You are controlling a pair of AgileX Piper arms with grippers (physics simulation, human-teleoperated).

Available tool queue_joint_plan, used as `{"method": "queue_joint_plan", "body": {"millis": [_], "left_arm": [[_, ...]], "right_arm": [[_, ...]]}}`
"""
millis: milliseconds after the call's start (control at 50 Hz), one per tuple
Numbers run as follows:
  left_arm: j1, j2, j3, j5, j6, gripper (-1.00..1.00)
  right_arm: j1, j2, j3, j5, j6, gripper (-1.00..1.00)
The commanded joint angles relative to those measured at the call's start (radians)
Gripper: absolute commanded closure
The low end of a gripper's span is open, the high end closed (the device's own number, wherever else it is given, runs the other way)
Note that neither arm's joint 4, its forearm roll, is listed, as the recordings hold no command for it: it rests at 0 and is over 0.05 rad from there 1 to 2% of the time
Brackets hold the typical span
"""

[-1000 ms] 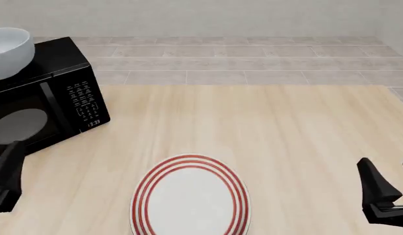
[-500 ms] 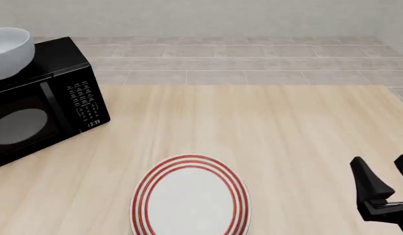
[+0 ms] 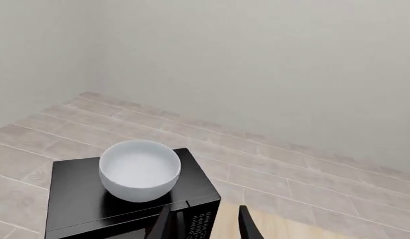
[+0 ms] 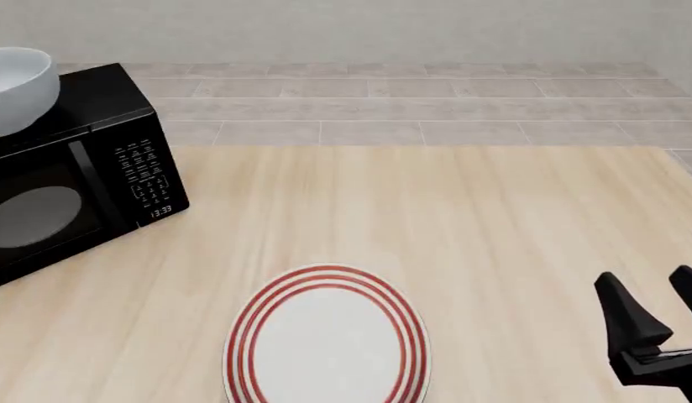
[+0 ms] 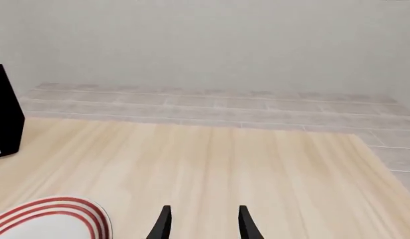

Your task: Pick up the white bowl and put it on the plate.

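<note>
Pale wood covers the tabletop (image 4: 469,227), with a tiled floor and plain grey wall beyond it. At the far left stands a black microwave (image 4: 71,180), and the white bowl (image 4: 13,88) sits on top of it, upright and empty. The plate (image 4: 327,336) lies flat near the front edge of the tabletop, well apart from the microwave.

The left gripper (image 3: 203,224) is out of the front view, but its wrist camera looks nearly level at the bowl from the near side, its two fingers parted with nothing between them. The right gripper (image 4: 651,309) waits at the tabletop's right side, also parted and empty, far from both bowl and plate.

The step in hand looks like the left arm's approach to the bowl. To do it well, I would bring the gripper over the near rim, one finger inside and one outside the wall, and descend straight so the bowl is not nudged off the microwave's top. The glossy curved wall may slip, so close firmly and lift vertically before crossing towards the plate.
</note>
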Motion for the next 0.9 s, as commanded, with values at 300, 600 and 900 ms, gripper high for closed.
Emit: {"method": "queue_joint_plan", "body": {"millis": [300, 600, 900], "left_arm": [[0.225, 0.301, -0.221, 0.078, -0.107, -1.00], [0.244, 0.399, -0.301, 0.159, -0.181, -1.00], [0.303, 0.527, -0.371, 0.212, -0.230, -1.00]], "right_arm": [[0.001, 0.006, 0.000, -0.023, 0.004, -1.00], [-0.003, -0.019, 0.000, 0.003, 0.007, -1.00], [-0.003, -0.042, 0.000, 0.024, 0.017, -1.00]]}}
